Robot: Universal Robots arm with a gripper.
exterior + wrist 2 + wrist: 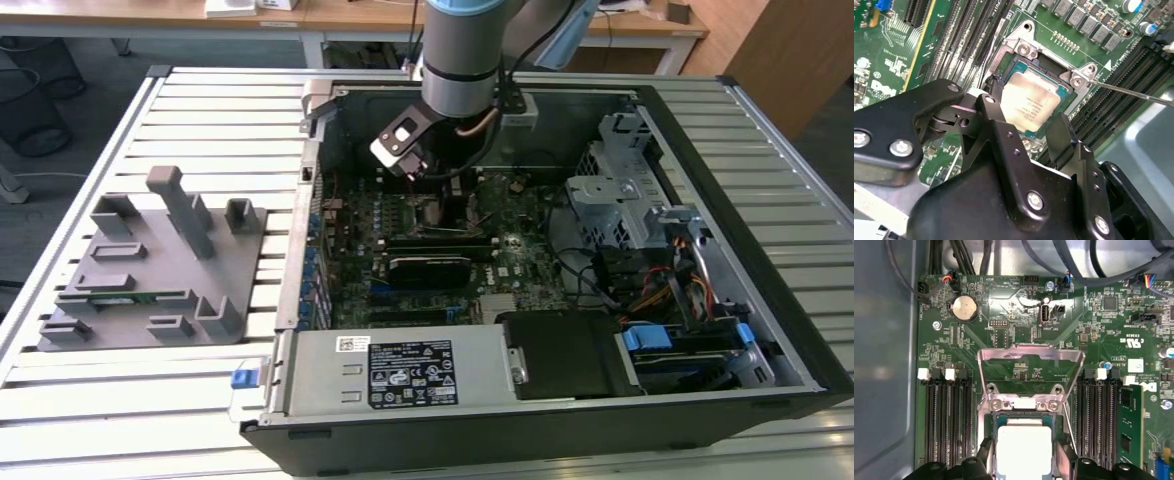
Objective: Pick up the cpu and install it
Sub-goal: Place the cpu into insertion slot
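Observation:
The cpu (1030, 100) is a small square chip with a pale silver top, lying flat in the motherboard socket (1025, 49) inside the open computer case. My gripper (1026, 110) reaches down over it, with one black finger at each of two opposite sides of the chip, part open around it. In the first wrist view the cpu (1024, 447) sits between the fingertips (985, 447), and the socket's metal load plate (1030, 357) stands raised behind it. In the exterior view the gripper (430, 185) hangs low over the motherboard (521, 215).
A thin retention lever (1134, 93) sticks out beside the socket, and memory slots (946, 415) flank it. The case walls (310, 200), a drive cage (617, 195) and the power supply (400, 372) surround the board. A grey plastic fixture (147, 265) stands at the exterior view's left.

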